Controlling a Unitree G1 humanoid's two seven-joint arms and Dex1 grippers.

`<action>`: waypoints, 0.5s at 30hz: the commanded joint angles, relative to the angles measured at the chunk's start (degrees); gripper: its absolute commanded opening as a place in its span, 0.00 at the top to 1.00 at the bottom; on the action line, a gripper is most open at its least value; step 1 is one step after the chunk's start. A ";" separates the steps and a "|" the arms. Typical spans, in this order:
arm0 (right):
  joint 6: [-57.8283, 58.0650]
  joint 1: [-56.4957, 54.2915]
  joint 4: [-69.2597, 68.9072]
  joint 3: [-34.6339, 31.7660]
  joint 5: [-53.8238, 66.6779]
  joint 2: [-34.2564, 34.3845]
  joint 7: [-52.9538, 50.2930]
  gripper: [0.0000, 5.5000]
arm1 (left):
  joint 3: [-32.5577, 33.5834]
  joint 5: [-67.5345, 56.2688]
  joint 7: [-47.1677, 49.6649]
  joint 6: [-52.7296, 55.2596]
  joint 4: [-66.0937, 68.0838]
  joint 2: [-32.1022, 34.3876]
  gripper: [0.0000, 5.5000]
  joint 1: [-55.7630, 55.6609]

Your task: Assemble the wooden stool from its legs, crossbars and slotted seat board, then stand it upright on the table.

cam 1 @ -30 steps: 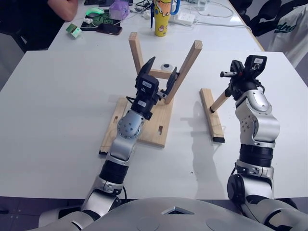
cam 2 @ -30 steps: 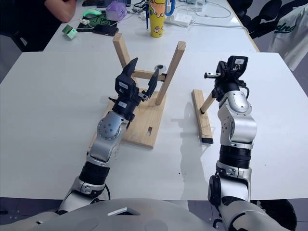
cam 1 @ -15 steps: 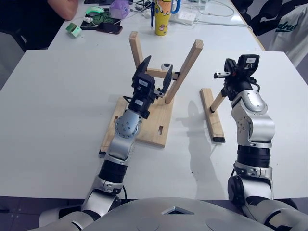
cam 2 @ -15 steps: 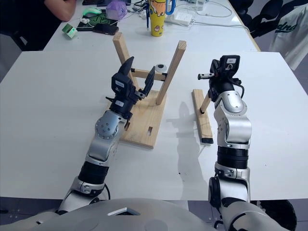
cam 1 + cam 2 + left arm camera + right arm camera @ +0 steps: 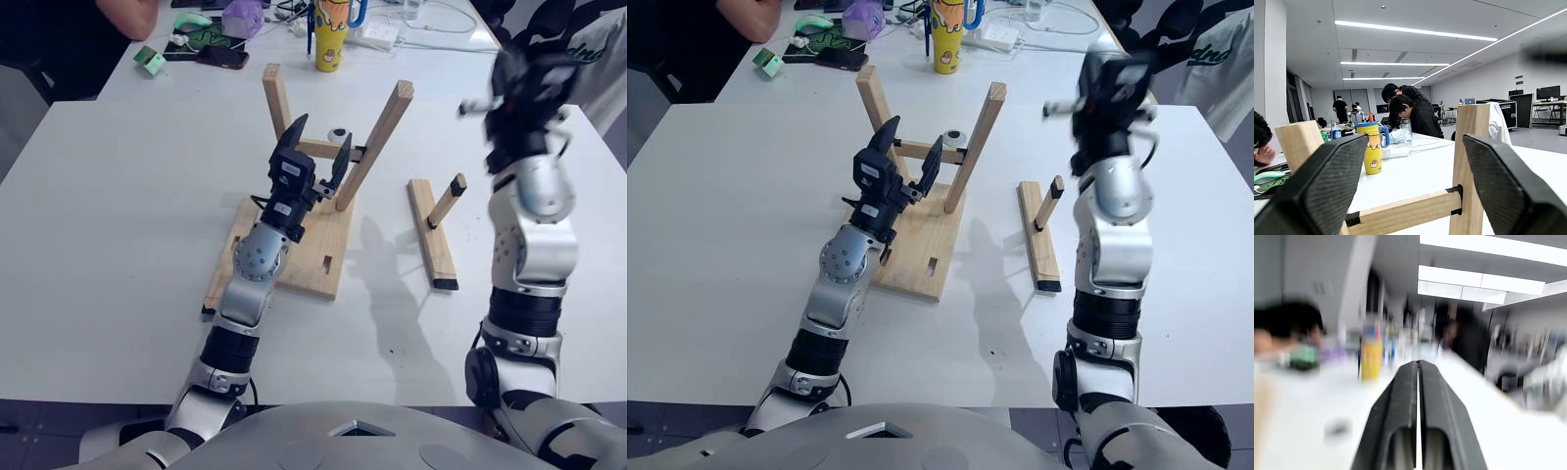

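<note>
While aloft over white table (image 5: pixel 118 196) in strip-lit office (image 5: pixel 1400 54), right pincer (image 5: pixel 1418 365) pressed together, left pincer (image 5: pixel 324 132) spread

Yellow cup (image 5: pixel 331 44), purple object (image 5: pixel 242 20), green box (image 5: pixel 150 62), dark phone (image 5: pixel 222 60), white power strip (image 5: pixel 378 39) on far table (image 5: pixel 441 76).

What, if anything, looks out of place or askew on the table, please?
Assembly is half done: the seat board lies flat, two legs leaning outward from it, joined by a crossbar. The other leg piece lies apart to its right, a short bar sticking up from it at a tilt.
</note>
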 commanded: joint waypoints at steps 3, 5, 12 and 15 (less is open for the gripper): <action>14.17 3.96 3.62 1.38 1.92 0.86 1.05 1.00 | 0.74 -0.78 -0.68 1.50 -2.00 0.32 0.35 0.26; 13.75 3.78 3.17 0.66 1.50 0.58 0.10 1.00 | 0.64 -0.69 -0.76 1.64 -2.13 0.29 0.35 0.35; -0.96 3.30 -3.60 -3.66 4.08 2.05 0.64 1.00 | 0.41 -0.24 -1.11 1.61 -1.93 0.67 0.35 1.22; -7.65 1.58 -7.65 -4.80 2.75 0.24 0.52 1.00 | 0.24 -0.27 -1.04 1.70 -2.18 0.66 0.35 1.85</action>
